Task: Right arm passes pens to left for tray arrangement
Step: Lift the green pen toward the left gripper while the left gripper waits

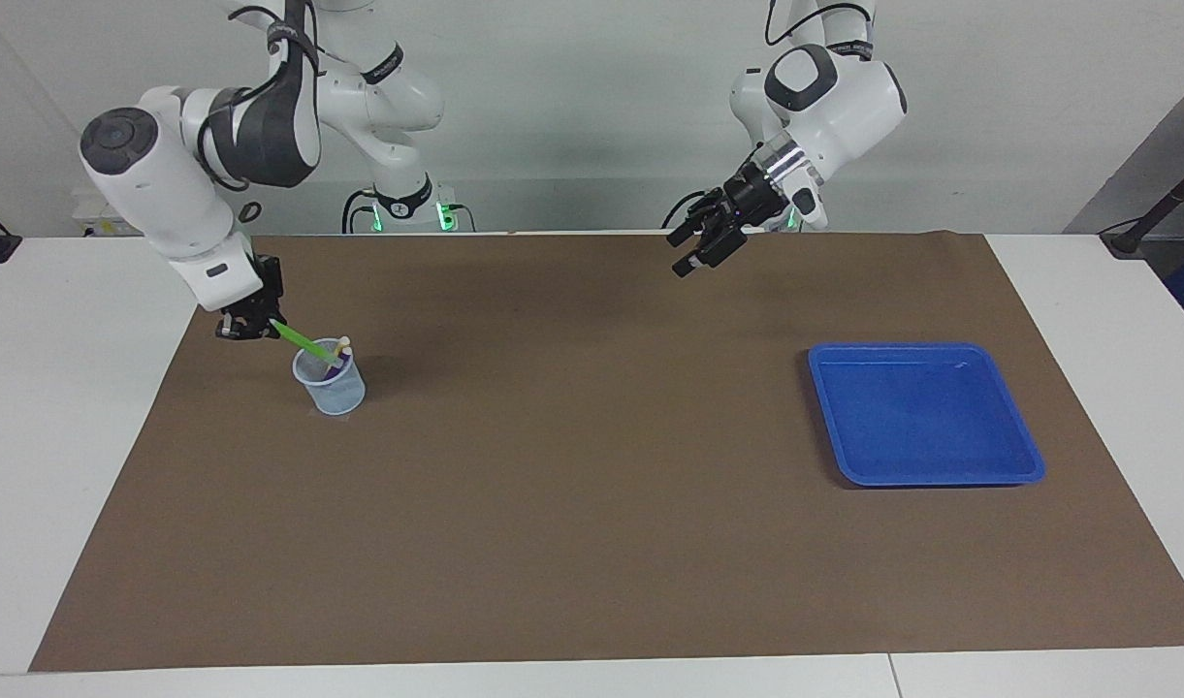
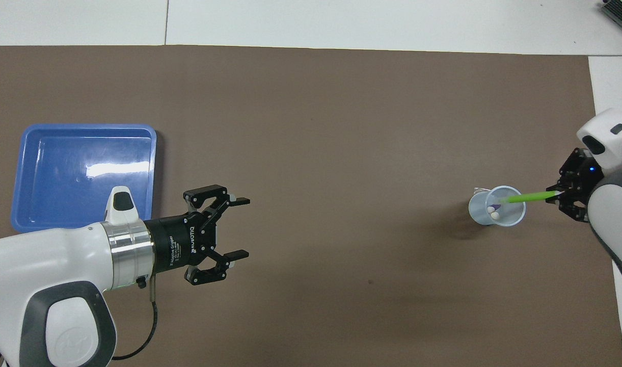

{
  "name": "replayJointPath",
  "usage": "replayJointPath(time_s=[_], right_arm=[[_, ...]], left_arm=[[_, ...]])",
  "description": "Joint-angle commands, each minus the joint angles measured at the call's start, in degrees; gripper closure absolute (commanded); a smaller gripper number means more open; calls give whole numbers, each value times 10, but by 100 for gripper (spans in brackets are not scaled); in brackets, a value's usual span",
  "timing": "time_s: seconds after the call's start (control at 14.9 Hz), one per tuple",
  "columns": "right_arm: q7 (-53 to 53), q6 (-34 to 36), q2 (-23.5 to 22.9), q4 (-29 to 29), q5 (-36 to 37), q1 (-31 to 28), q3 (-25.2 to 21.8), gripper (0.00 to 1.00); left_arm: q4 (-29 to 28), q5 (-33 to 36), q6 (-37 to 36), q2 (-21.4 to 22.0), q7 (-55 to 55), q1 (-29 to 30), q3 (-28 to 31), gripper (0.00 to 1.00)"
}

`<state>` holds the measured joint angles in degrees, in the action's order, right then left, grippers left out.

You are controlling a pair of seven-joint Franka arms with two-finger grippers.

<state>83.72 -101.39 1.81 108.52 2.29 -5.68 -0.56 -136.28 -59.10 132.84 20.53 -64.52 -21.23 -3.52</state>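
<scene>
My right gripper [image 1: 260, 328] is shut on the upper end of the green pen [image 1: 302, 342], which leans out of a small translucent cup [image 1: 332, 390] with its lower end still inside. The same grip shows in the overhead view: gripper [image 2: 555, 193], green pen [image 2: 528, 197], cup [image 2: 496, 206]. The purple pen [image 1: 332, 362] and the yellow pen [image 1: 343, 346] stand in the cup. My left gripper [image 1: 700, 254] is open and empty, up in the air over the mat [image 2: 242, 227]. The blue tray [image 1: 926, 412] lies empty at the left arm's end [image 2: 86, 173].
A brown mat [image 1: 572, 465] covers most of the white table [image 1: 1115, 291]. The cup stands on it at the right arm's end.
</scene>
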Motion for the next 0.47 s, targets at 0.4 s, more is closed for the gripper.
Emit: replayJointPath(time_s=[0.4], right_arm=[[-208, 66, 36, -38, -76, 11, 56, 100]], left_arm=[[27, -13, 9, -11, -11, 6, 0, 0]])
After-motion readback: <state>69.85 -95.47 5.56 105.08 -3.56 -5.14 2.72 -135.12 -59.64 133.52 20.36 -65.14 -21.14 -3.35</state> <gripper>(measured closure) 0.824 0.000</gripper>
